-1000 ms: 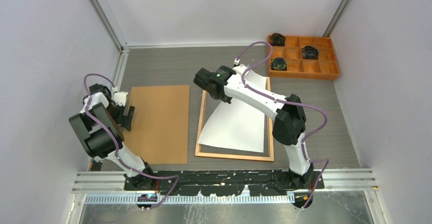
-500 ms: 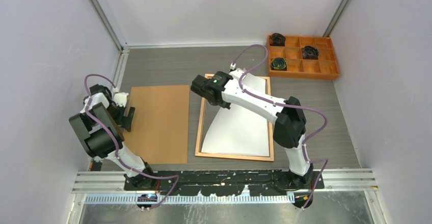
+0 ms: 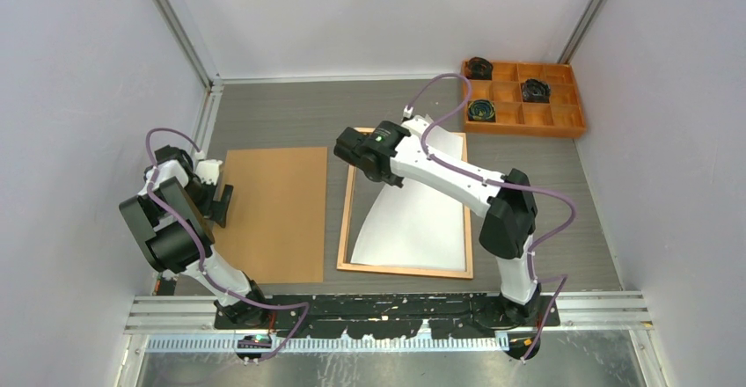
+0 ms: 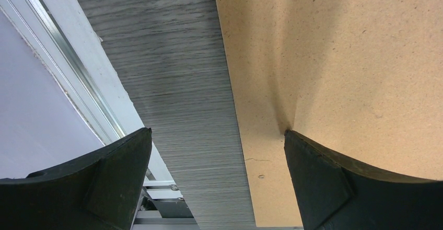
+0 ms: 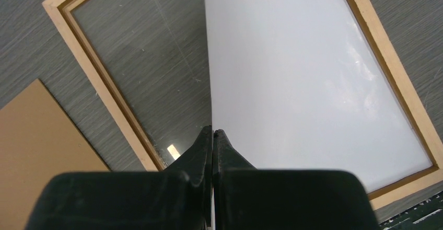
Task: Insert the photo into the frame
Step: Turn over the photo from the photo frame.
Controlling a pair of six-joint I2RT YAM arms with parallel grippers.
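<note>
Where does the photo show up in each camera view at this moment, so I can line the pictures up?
Top external: photo, white side up, centre of picture, over the frame.
Left wrist: not in it.
Right wrist: photo fills the upper right, its edge pinched by the right end effector.
Shared landmark: the brown board, seen in all three views.

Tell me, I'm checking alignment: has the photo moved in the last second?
Yes. The photo slid right: its near left corner, earlier overlapping the frame on its left rail, now lies inside it. The right pincer grips it.
</note>
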